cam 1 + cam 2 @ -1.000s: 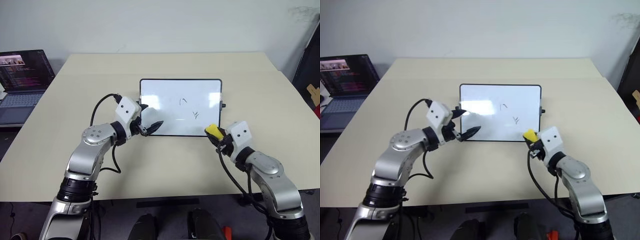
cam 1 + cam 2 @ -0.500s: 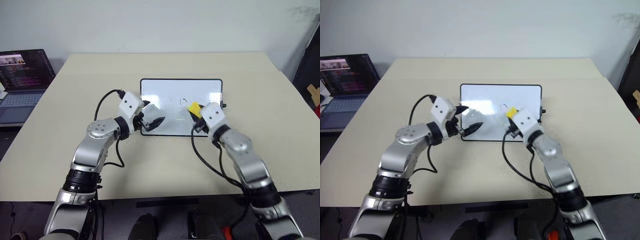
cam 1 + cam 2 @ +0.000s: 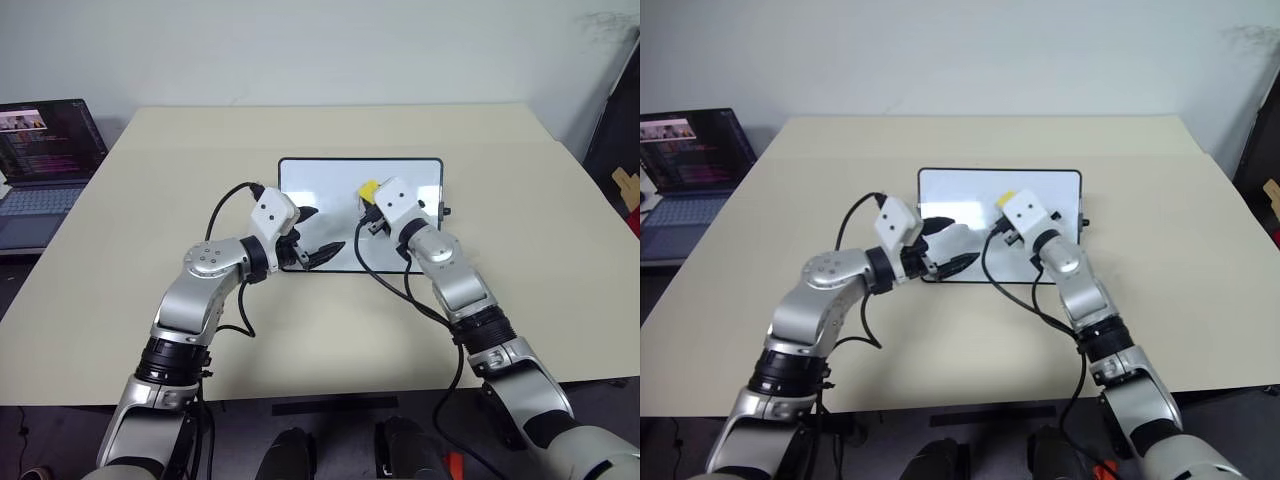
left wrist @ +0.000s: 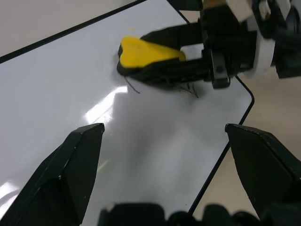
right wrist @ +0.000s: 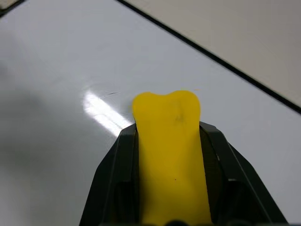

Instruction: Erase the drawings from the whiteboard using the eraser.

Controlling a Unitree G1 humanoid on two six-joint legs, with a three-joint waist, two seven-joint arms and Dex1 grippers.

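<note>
Whiteboard [image 3: 330,200] lay flat near the middle of the beige table [image 3: 520,260], long side across the scene, black frame visible all round and a small knob on its right short edge. Right gripper [image 3: 364,199] was over the board's far-right part, fingers clamped on the yellow eraser [image 3: 367,188]; in the right wrist view the eraser [image 5: 170,155] sat squeezed between the two black fingers [image 5: 113,183], its far end bulging out past them, directly over the glossy white surface. Left wrist view showed the same grip from the side: eraser [image 4: 146,52] with its dark base facing the board, low over it; contact could not be confirmed. Drawings: only faint thin dark strokes [image 4: 189,91] showed just beside and under the eraser and right gripper; most of the marks were hidden by that gripper in the head views. Left gripper [image 3: 312,235] sat over the board's near-left part, fingers spread wide with nothing between them; one fingertip pointed at the near frame edge, the other over the white surface. In the left wrist view both of its fingers [image 4: 70,174] stood well apart, with the board between them. Laptop [image 3: 45,150] stood open, screen lit, at far left, off the table and well apart from the board.
</note>
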